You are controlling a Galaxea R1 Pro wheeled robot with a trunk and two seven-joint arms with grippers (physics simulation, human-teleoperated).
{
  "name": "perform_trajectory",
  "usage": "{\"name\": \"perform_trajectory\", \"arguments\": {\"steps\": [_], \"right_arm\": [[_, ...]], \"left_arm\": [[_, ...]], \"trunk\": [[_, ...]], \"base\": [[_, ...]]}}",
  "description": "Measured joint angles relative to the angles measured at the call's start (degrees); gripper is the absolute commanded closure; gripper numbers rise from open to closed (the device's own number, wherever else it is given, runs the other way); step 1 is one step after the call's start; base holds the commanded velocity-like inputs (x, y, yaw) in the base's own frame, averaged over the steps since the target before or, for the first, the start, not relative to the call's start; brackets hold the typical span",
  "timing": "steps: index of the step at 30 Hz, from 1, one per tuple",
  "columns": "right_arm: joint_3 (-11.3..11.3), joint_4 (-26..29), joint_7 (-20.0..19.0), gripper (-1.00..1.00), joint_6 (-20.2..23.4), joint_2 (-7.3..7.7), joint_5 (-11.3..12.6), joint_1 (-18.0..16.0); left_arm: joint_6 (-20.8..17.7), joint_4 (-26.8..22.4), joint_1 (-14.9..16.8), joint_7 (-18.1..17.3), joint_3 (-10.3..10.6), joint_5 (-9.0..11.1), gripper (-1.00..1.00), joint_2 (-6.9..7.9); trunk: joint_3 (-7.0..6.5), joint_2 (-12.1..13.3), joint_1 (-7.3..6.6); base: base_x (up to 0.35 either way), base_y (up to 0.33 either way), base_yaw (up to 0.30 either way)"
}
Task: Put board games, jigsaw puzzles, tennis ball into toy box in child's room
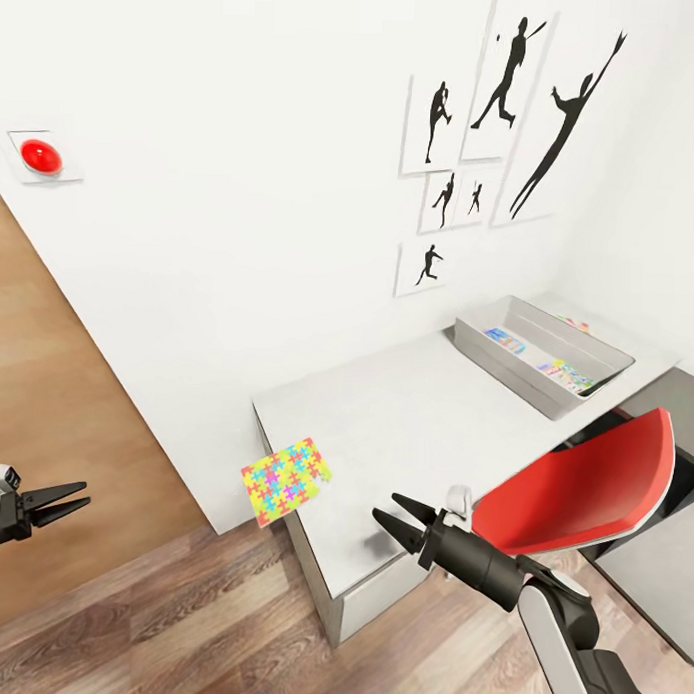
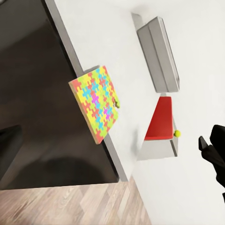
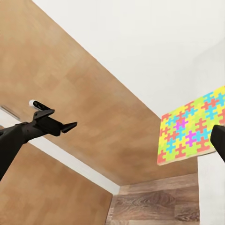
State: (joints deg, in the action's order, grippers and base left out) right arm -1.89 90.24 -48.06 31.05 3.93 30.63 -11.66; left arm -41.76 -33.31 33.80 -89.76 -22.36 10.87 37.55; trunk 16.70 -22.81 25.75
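A jigsaw puzzle [image 1: 285, 480] of bright yellow, blue, pink and green pieces sat tilted at the table's [image 1: 404, 429] near-left corner, overhanging the edge. The grey toy box [image 1: 543, 354], holding colourful flat boxes, stood at the far right. Both end effectors, left [image 1: 66, 503] and right [image 1: 399, 519], hung released, grasping nothing, the left in front of the brown wooden door, the right over the table's near end.
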Motion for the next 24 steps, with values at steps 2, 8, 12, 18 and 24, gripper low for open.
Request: {"name": "perform_trajectory", "arguments": {"steps": [2,8,12,18,24], "right_arm": [[0.05,0.00,-0.01,-1.00,-0.05,0.00,0.00,0.00],[0.11,0.00,-0.09,-1.00,-0.21,0.00,0.05,0.01],[0.12,0.03,-0.16,-1.00,-0.20,0.05,0.10,0.01],[0.17,0.06,-0.82,-1.00,-0.18,0.13,0.37,0.02],[0.20,0.07,-1.89,-1.00,-0.25,0.16,0.43,0.02]], "left_arm": [[0.00,0.00,0.00,0.00,0.00,-0.03,-1.00,-0.15],[-0.06,0.00,0.00,0.00,-0.02,-0.09,-1.00,-0.44],[-0.07,0.01,0.01,0.00,-0.03,-0.15,-1.00,-0.51],[-0.11,0.01,0.02,0.00,-0.02,-0.24,-1.00,-0.71],[-0.16,0.01,0.04,0.00,0.05,-0.38,-1.00,-0.92]], "trunk": [[0.00,0.00,0.00],[-0.01,0.00,0.00],[-0.13,0.00,0.00],[-0.50,0.00,0.00],[-0.93,0.00,0.00]], "base": [[0.000,0.000,0.000],[0.000,0.000,-0.007],[0.000,0.000,-0.092],[0.000,0.000,-0.167],[0.000,0.000,-0.194]]}}
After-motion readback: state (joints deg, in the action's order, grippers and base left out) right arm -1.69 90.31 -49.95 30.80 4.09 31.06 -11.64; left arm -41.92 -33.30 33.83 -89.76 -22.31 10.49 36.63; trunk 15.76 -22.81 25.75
